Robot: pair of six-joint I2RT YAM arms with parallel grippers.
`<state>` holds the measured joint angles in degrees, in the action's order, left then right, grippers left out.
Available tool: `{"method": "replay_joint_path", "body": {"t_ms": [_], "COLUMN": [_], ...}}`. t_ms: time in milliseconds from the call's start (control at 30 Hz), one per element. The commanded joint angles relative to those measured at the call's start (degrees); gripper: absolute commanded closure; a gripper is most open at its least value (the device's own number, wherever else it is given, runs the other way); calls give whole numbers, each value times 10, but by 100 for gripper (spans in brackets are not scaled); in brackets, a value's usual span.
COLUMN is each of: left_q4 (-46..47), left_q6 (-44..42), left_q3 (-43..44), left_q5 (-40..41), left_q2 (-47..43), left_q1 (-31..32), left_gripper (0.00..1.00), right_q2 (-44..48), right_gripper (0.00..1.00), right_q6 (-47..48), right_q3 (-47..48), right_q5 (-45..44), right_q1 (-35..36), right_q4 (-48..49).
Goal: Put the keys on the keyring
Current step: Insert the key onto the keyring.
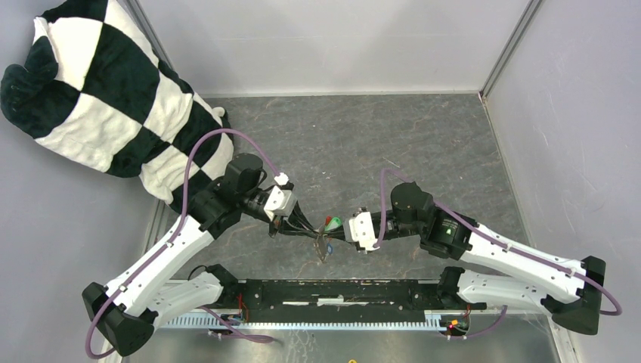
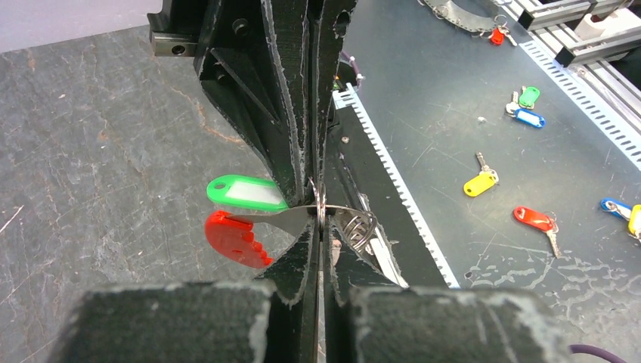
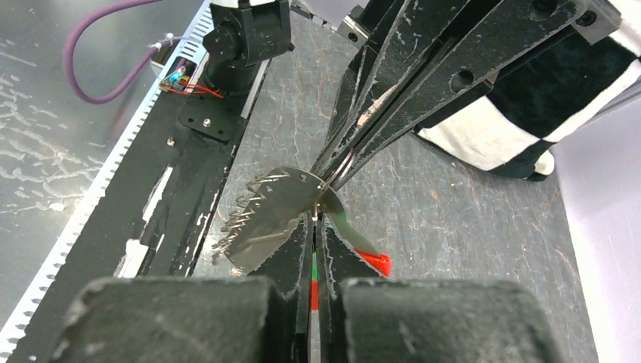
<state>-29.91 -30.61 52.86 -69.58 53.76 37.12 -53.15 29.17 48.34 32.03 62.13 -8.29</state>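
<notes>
Both my grippers meet nose to nose well above the table (image 1: 340,136), about 6 o'clock from its centre in the top view, so ring and key hang free with nothing dragging. My left gripper (image 2: 318,240) is pinched fully shut, seemingly on the thin wire of the keyring (image 2: 321,206). The ring stands on edge at 12 o'clock from my tips, held that way to face the other arm, I judge. Its red tag (image 2: 234,238) dangles at 8 o'clock. My right gripper (image 3: 314,227) is closed tight too, with green showing in its slit. The green key's head sticks out free beside its fingers, blade aimed at the ring and touching it. Silver blades (image 3: 253,219) fan out at 9 o'clock of my right tips; can't tell whose. Blue key head visible in the top view. Step: threading the green key; whether it's on yet, can't tell.
</notes>
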Motion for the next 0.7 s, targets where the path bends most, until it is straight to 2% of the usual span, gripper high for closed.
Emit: {"method": "replay_joint_path", "body": {"t_ms": [0,300,667], "left_q4": [22,22,22], "left_q6": [18,18,15], "left_q3": [8,7,7], "left_q5": [-27,-33,-34], "left_q2": [-6,-9,-17], "left_q1": [8,21,23], "left_gripper": [98,98,98], "right_q2": [-4,-10,-41], "right_gripper": [99,99,99], "right_q6": [50,134,186], "right_q3": [42,102,154], "right_q5": [16,-8,5], "right_q1": [3,3,2], "right_q4": [-28,-107,-185]}}
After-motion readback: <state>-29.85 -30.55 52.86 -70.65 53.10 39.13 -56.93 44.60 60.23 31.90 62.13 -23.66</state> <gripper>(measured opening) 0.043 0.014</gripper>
